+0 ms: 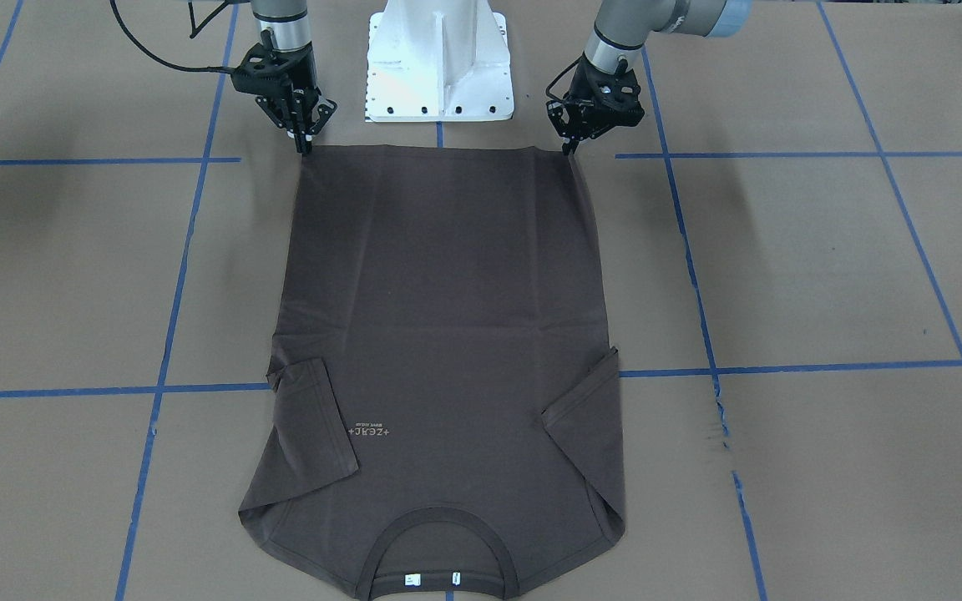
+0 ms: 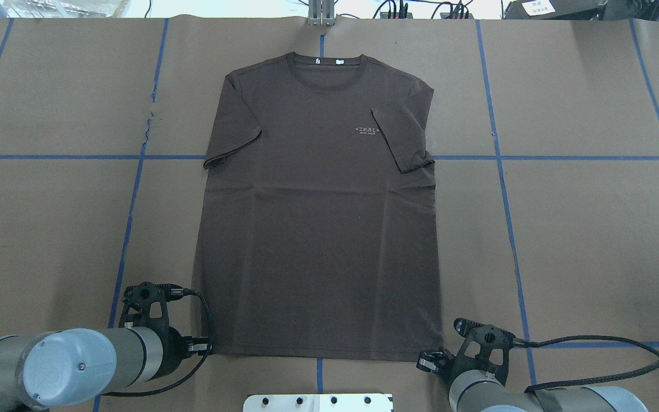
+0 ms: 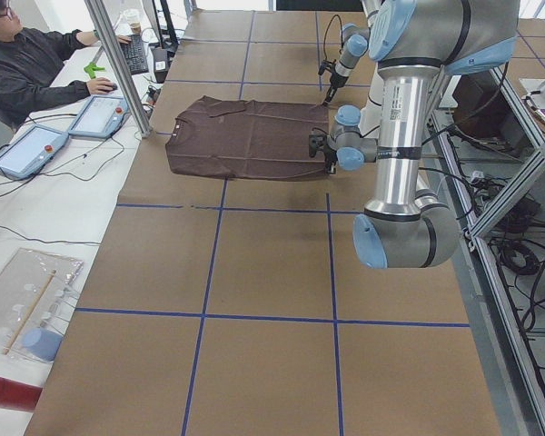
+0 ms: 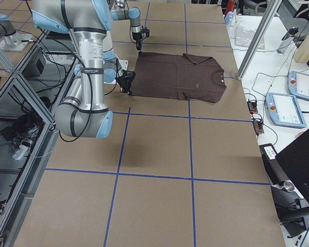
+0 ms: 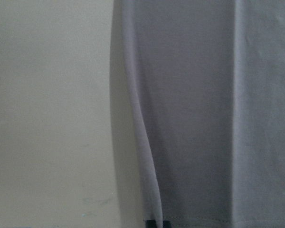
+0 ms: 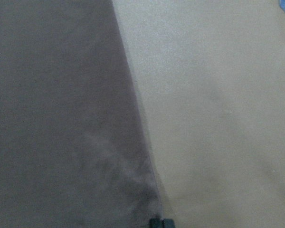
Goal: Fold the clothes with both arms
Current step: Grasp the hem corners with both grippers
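T-shirt (image 2: 318, 240) flat, long axis running away from robot, collar (image 2: 326, 87) farthest

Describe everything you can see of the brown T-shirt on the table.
The dark brown T-shirt lies flat, front up, on the paper-covered table, collar away from the robot. It looks like soft knit, lightly creased. Both short sleeves are folded inward over the body; a small pale logo marks the chest, white labels the neck. The left gripper seems pinched on one hem corner and the right gripper is closing at the other.
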